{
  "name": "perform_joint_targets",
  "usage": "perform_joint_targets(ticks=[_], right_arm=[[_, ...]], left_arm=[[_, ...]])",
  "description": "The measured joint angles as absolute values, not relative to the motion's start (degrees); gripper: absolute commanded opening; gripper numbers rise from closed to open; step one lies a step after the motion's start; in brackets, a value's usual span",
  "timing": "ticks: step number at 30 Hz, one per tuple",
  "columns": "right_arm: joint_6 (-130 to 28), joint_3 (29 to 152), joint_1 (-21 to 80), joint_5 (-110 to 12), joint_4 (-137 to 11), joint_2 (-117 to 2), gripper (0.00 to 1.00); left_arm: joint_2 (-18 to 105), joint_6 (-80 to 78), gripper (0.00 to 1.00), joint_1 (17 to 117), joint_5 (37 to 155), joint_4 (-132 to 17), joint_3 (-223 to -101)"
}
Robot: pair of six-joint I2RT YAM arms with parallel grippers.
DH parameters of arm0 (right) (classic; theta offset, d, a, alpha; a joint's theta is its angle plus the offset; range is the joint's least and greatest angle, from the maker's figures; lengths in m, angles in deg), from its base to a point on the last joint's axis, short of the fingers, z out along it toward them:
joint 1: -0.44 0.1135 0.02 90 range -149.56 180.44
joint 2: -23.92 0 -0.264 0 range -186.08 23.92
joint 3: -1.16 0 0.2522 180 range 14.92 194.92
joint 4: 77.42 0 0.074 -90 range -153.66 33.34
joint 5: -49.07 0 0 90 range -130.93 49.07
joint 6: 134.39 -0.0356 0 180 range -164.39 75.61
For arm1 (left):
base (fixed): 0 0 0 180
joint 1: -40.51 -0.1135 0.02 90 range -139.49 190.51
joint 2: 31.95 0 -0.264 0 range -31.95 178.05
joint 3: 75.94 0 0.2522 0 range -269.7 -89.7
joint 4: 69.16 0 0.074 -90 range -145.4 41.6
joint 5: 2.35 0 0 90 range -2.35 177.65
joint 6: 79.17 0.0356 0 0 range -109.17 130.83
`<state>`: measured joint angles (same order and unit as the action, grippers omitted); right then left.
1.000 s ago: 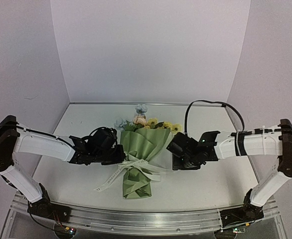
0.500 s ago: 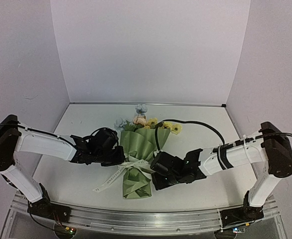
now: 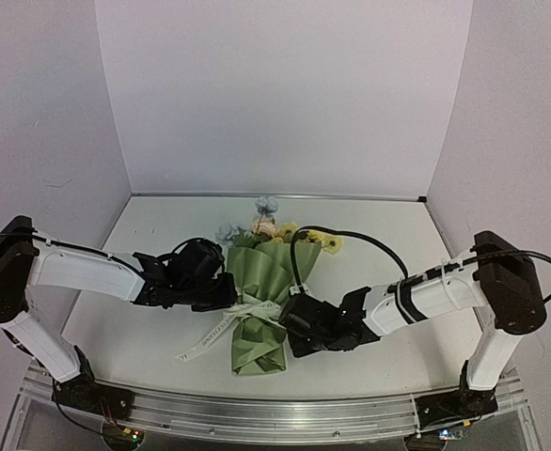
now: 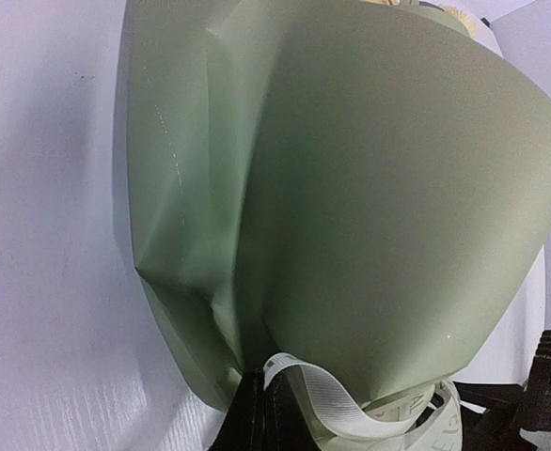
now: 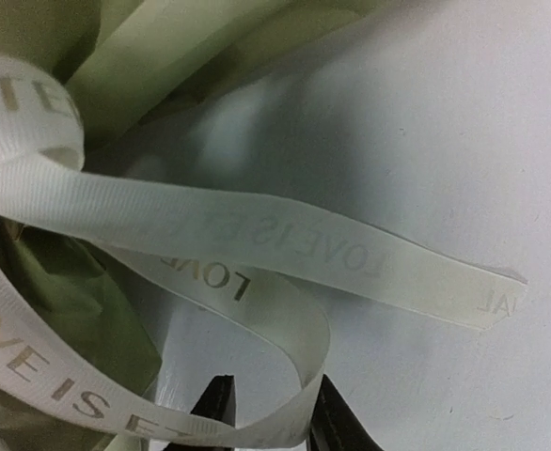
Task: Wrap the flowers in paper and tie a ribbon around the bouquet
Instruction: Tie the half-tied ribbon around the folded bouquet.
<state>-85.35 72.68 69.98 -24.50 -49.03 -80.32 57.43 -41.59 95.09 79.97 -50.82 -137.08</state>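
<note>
Tying is judged to be the step in hand. The bouquet (image 3: 261,282) is already formed and the ribbon (image 5: 257,235) already circles its narrow waist. Whether a knot exists cannot be told.

Recommended practice:
- The right gripper (image 5: 271,413) should take the loop flat across its full width, close to the waist, so the strand neither twists nor slips out sideways.
- Any pull should run low along the counter (image 3: 388,235) toward its right edge, matched by an opposing hold on the left, so the cone does not roll or the wrap spring open.
- Tension should be moderate, since the paper (image 4: 369,207) creases readily at the waist.

Gripper states:
- The right gripper's jaws stand partly apart with a ribbon loop lying between them. No clamp is visible.
- The left gripper (image 4: 261,413) is closed. A strand emerges right at its fingertips, so it appears pinched there.

Condition of the bouquet:
- It lies flat in the middle of the counter, wide rim toward the far edge and pointed tail toward the near edge.
- The flowers (image 3: 275,228) show pale blue, yellow and pink above the rim.
- The paper is matte olive green, broadly smooth, with soft folds converging at the waist.
- The ribbon is cream with a fine ribbed weave and faint printed lettering. One free tail trails toward the near left corner.
- The left gripper sits just beside the waist on the left, and the right gripper touches the ribbon on the right.
</note>
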Motion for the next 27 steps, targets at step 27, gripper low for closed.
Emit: perform_joint_targets(ticks=[27], right_arm=[[-93.9,78.7,69.9,-12.1,-22.5,-78.0,0.00]], left_arm=[[49.8,-43.9,0.00,94.7,74.9,-47.5,-131.3]])
